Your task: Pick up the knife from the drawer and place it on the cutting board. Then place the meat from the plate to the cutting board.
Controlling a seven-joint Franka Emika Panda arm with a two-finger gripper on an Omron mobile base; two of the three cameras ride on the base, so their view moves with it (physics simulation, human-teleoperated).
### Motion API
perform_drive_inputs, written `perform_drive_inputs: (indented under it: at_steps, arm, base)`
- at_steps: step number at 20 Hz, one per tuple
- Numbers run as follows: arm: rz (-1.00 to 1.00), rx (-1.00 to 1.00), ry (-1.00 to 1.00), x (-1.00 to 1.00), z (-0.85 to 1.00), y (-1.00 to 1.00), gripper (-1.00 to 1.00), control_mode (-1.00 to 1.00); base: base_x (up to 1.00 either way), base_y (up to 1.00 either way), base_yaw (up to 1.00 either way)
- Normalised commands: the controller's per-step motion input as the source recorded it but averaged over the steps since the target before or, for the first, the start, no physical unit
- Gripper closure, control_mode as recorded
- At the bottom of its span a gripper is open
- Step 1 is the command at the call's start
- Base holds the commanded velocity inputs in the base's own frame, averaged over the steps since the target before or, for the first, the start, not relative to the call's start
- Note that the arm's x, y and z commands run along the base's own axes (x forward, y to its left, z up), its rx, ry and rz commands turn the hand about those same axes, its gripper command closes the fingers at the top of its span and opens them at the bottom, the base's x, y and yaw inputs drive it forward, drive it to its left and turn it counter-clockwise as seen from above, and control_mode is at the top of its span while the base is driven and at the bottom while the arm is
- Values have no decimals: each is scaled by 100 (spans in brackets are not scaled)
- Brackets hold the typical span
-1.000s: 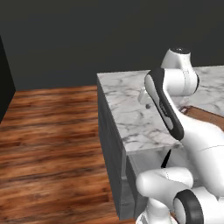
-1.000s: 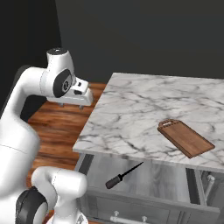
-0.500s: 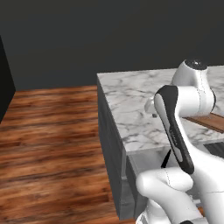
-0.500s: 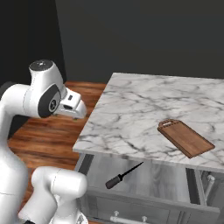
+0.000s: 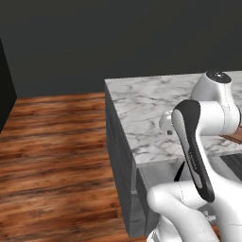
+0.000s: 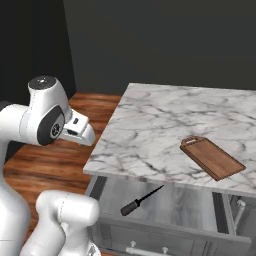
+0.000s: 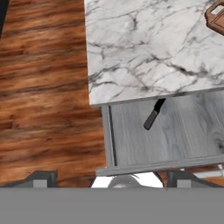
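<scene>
Right base view: the drawer stands pulled out from under the marble counter, and the knife lies flat on its grey floor near the left end, handle toward the front edge and the dark blade pointing back under the counter lip. The cutting board lies on the counter toward the right, near the front edge, its handle tab at the left end, with nothing on it. The gripper hangs in front of the counter, near the open drawer and well above the counter top, well apart from the knife. In the hand view the two fingertips sit wide apart at the bottom corners with nothing between them; above them lie the drawer front, the knife partly tucked under the counter edge, and a corner of the cutting board at the upper right. In the left base view the arm covers most of the drawer, and a dark sliver of the knife shows beside it.
</scene>
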Motion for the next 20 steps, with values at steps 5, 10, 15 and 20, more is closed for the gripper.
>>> perform_drive_inputs:
  at_steps: [5,10,15,20]
  arm:
    - [0,1,1,-6,0,0,-100,100]
    - [0,0,0,0,0,0,-100,100]
    - [0,0,0,0,0,0,-100,100]
    - [0,0,0,0,0,0,-100,100]
  base:
    - [-28,5,0]
    - [-36,54,-19]
    - [-14,83,-55]
    - [-18,62,-62]
